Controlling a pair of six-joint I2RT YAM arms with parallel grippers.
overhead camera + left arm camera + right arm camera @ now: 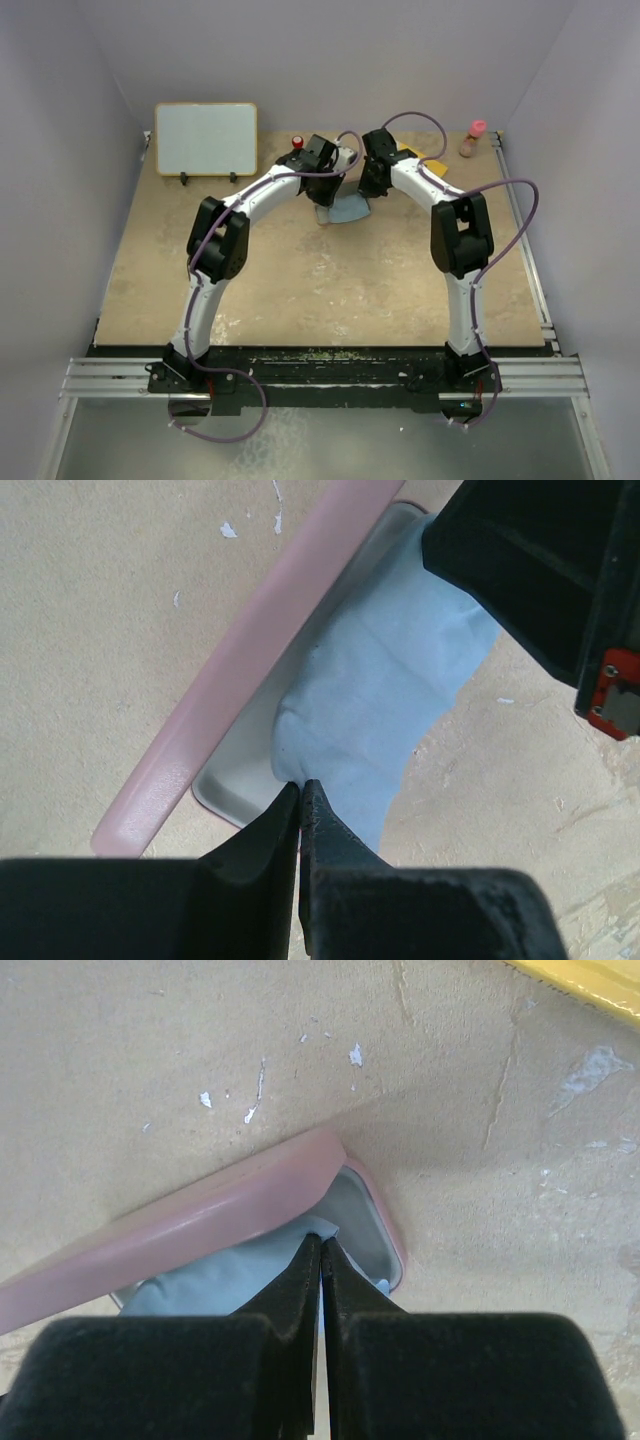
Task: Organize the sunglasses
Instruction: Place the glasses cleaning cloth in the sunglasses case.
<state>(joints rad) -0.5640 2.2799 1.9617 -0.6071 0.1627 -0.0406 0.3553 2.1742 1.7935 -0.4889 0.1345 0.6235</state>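
The sunglasses are hidden; no frame shows them. A pinkish-brown case [215,695] lies open at the back middle of the table, its grey inside [235,770] showing. A light blue cloth [390,680] is draped over the open case and spills onto the table [348,210]. My left gripper [301,785] is shut on one edge of the cloth. My right gripper [322,1242] is shut on the cloth's other end, inside the case [200,1220]. Both grippers meet over the case in the top view.
A white board [205,138] stands at the back left. A red knob [297,141] and a small pink-capped bottle [473,138] are at the back. A yellow object [418,155] lies behind the right arm. Grey walls close in three sides.
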